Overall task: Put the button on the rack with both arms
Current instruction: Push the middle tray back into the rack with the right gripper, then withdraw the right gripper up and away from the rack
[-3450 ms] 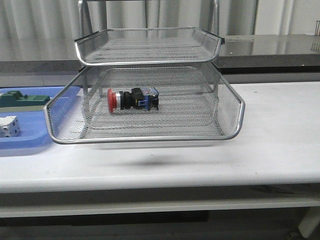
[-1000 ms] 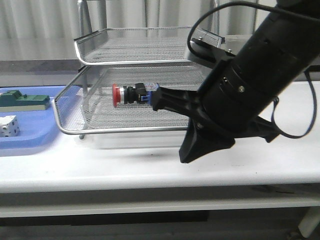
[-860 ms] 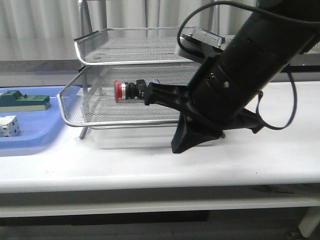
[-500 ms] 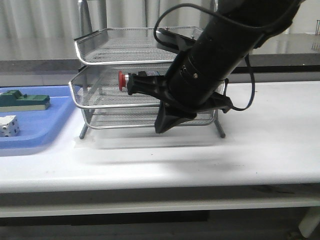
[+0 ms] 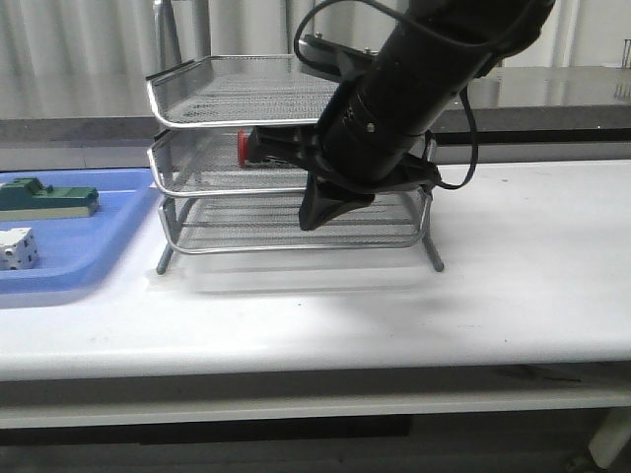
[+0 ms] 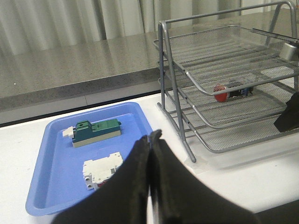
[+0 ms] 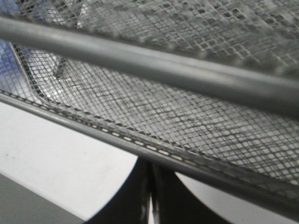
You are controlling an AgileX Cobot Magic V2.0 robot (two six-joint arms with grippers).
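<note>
The silver wire-mesh three-tier rack [image 5: 286, 148] stands on the white surface [image 5: 513, 286] with its open front toward the camera. The small push-button switch with a red round cap [image 6: 232, 92] lies on its side in the middle tier, well back from that tier's front rail. From the front only the red cap [image 5: 244, 146] shows clearly; the rest of it is hidden behind the right arm. The top tier and the bottom tier hold nothing that can be seen.

To the left of the rack, just beside its legs, sits a blue plastic tray [image 6: 51, 172]. It holds a green and cream rectangular block [image 6: 96, 132] toward the far side, and a white switch-like component [image 6: 103, 169] nearer.

The black right arm [image 5: 414, 89] reaches across in front of the rack, covering much of its right half. The right hand [image 7: 150, 196] has its two dark fingers pressed together with nothing between them; its camera looks onto the mesh and a front rail at very close range. The left hand [image 6: 150, 154] is likewise closed and empty, raised off in front of the blue tray, apart from the rack.

The white surface is bare along its front edge and to the right of the rack.
</note>
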